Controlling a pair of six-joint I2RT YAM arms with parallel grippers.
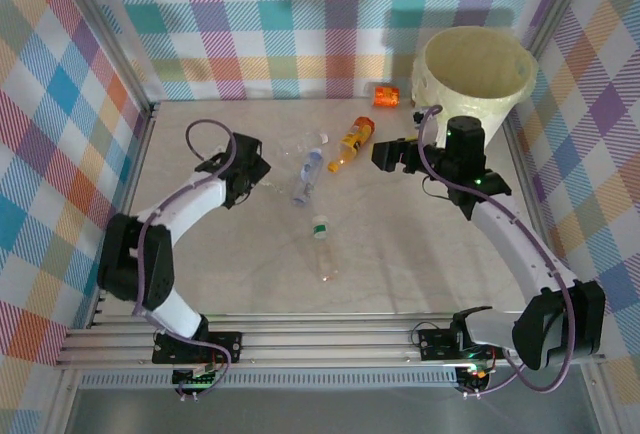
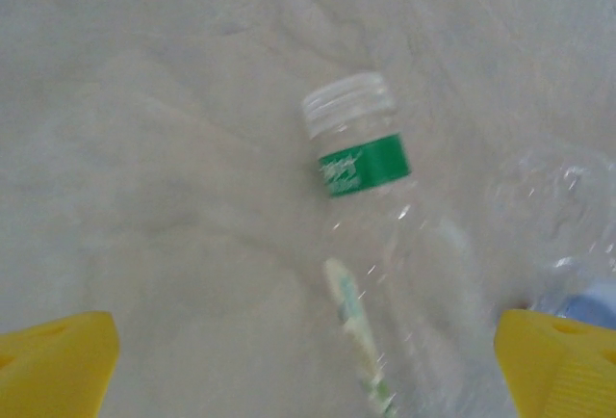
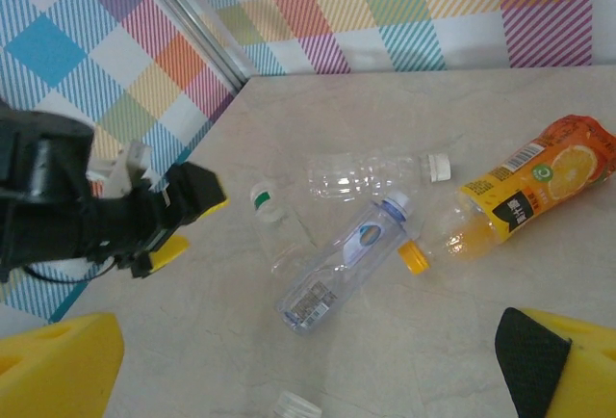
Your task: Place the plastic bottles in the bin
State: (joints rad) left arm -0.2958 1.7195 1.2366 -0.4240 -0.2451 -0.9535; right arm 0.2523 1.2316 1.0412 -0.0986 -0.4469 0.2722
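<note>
The left arm (image 1: 185,204) and the right arm (image 1: 515,244) look the same: long white tubes joined by chunky black parts. A thin purple cable (image 1: 200,129) loops off the left arm. Another purple cable (image 1: 572,339) runs along the right one. A tiny green light (image 1: 478,181) glows on the right arm. From above, the left gripper (image 1: 258,176) and the right gripper (image 1: 390,156) are black. Up close, the fingers (image 2: 58,360) are bright yellow blocks. One right finger has a black pad (image 3: 531,365). Both arms sit on black bases (image 1: 195,346) fixed to a silver rail (image 1: 330,339).
</note>
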